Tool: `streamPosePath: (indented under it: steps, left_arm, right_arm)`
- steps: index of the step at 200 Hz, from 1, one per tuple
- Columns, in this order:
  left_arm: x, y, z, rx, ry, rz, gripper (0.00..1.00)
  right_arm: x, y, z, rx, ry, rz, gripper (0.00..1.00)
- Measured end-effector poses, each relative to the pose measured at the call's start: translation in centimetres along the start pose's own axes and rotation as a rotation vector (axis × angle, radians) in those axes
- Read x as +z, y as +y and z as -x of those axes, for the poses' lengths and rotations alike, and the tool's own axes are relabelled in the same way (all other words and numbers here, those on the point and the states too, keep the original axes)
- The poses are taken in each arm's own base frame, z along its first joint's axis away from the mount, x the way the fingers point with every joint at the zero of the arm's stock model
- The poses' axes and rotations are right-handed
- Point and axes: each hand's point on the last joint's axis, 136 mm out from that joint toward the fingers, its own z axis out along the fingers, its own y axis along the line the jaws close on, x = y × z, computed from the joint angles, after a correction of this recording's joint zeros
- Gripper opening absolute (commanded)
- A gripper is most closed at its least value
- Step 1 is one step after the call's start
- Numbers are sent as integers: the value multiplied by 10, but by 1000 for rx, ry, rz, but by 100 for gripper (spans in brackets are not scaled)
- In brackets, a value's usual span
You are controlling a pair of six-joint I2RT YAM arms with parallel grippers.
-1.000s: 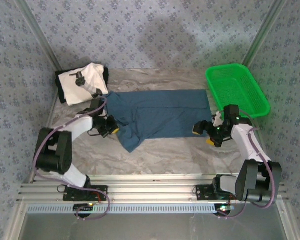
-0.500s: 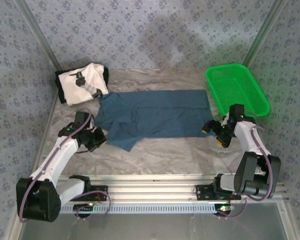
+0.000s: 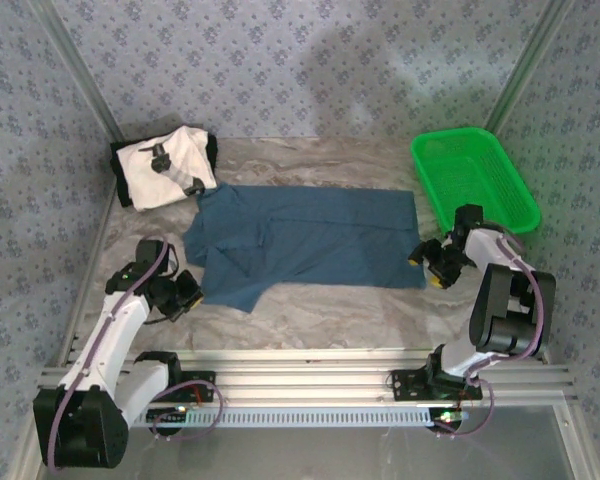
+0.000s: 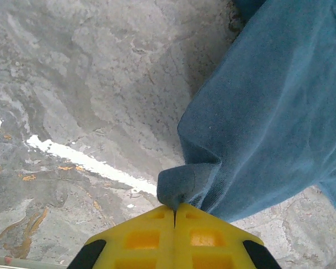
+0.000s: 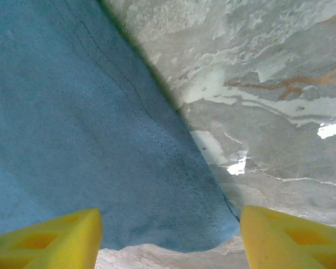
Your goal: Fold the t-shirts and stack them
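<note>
Flattening the blue shirt (image 3: 310, 235) mid-table (image 3: 320, 310): the left gripper (image 4: 175, 212) pinches its bunched corner, while the right gripper (image 5: 169, 235) straddles the opposite hem, jaws wide, probably needing to close next.

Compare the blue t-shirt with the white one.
The blue t-shirt lies spread mid-table; the white t-shirt sits folded up far left. The blue t-shirt is plain; the white t-shirt carries a dark print. The left gripper pinches the blue t-shirt's edge; nothing touches the white t-shirt. Only the blue one rests directly on the table; the white one lies on a black folded garment.
</note>
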Motion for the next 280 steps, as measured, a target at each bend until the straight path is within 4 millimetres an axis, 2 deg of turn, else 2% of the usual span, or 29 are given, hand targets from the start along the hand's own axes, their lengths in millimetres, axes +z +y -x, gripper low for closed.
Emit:
streamPosePath:
  steps: [58, 97, 116, 141, 157, 170, 208, 239, 262, 280]
  left_arm:
    - [2, 4, -5, -5, -2, -10, 0]
    - [2, 2, -4, -2, -3, -19, 0]
    - [2, 3, -4, -2, -3, -19, 0]
    - [1, 2, -4, -1, -5, -21, 0]
    - [0, 2, -4, 0, -9, -25, 0]
    - [-1, 1, -4, 1, -12, -27, 0]
    - [-14, -3, -3, 4, -36, -49, 0]
    - [-34, -10, -4, 1, -81, -95, 0]
    - [-45, -11, -7, -20, -106, -124, 0]
    - [-49, -9, -11, -38, -109, -135, 0]
  right_arm:
    - [12, -11, -18, 21, 37, -39, 59]
    - [23, -12, -18, 32, 46, -66, 41]
    - [24, -15, -18, 42, 48, -84, 40]
    - [23, -18, -19, 41, 45, -103, 24]
    - [22, -20, -20, 49, 40, -113, 9]
    - [19, -19, -21, 45, 33, -110, 0]
    - [6, -18, -26, 39, 8, -102, 0]
    - [-16, -14, -33, 25, -27, -84, 0]
    - [-30, -12, -42, 12, -52, -68, 0]
    - [-33, -16, -52, 11, -44, -72, 0]
